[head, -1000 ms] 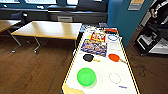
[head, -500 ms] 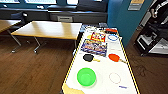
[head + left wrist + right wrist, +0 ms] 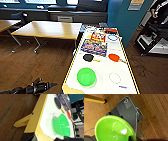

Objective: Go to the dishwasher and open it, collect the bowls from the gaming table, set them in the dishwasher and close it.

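The gaming table (image 3: 106, 67), white-topped with yellow edges, stretches away in front of me. A green bowl (image 3: 86, 76) stands on its near end, and the left wrist view sees that bowl (image 3: 61, 125) close by on the white top (image 3: 48, 117). My left gripper (image 3: 50, 84) hangs low to the left of the table's near corner, open and empty, short of the bowl. In the right wrist view a yellow-green bowl (image 3: 113, 129) is up off the wooden floor, with my right gripper shut on its rim.
A black paddle (image 3: 88, 57), a red paddle (image 3: 114, 57), colourful game boxes (image 3: 94, 47) and a white plate (image 3: 113, 37) lie farther along the table. A wooden table (image 3: 48, 29) stands to the left and a dark cart (image 3: 152, 37) to the right. My dark base (image 3: 127, 112) is below the held bowl.
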Controlling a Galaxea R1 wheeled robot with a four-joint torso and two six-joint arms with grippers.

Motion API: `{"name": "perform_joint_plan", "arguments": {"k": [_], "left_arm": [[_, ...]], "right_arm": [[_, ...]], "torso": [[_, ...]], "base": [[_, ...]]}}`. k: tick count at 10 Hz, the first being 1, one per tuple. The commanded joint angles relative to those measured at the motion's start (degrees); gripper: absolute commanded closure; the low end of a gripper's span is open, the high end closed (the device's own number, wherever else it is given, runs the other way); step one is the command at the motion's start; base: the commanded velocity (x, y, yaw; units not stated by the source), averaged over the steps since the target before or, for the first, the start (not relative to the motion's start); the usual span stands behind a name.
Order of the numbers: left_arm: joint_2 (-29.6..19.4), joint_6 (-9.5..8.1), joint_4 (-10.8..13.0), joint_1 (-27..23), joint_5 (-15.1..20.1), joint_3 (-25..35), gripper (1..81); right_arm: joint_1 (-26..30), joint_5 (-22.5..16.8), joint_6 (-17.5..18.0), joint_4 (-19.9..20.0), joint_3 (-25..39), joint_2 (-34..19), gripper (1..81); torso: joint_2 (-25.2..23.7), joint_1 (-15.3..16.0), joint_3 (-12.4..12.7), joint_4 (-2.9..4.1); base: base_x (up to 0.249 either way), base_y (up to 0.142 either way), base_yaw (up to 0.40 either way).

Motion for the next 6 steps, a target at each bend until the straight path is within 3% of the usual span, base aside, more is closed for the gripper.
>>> {"name": "perform_joint_plan", "arguments": {"k": [1, 2, 4, 6], "left_arm": [[3.9, -1.44, -1.5, -12.0, 11.3, -3.1, 1.0], [5.5, -2.66, -1.8, -13.7, 12.9, -4.3, 1.0], [8.2, -7.32, -1.9, -15.3, 14.4, -6.1, 1.0], [11.5, -14.36, -1.8, -16.5, 15.0, -8.8, 1.0]], "right_arm": [[0.4, -2.5, -0.1, -1.8, 0.6, -2.1, 81.1], [0.5, -2.6, -0.1, -1.8, 0.6, -2.0, 81.1], [0.9, -2.9, -0.1, -1.8, 0.7, -1.8, 81.1], [1.3, -3.2, -0.1, -1.9, 1.3, -1.8, 81.1]], "torso": [[0.0, 0.0, 0.0, 0.00], [0.0, 0.0, 0.0, 0.00], [0.0, 0.0, 0.0, 0.00], [0.0, 0.0, 0.0, 0.00]], "base": [[0.000, 0.000, 0.000], [0.000, 0.000, 0.000], [0.000, 0.000, 0.000], [0.000, 0.000, 0.000]]}}
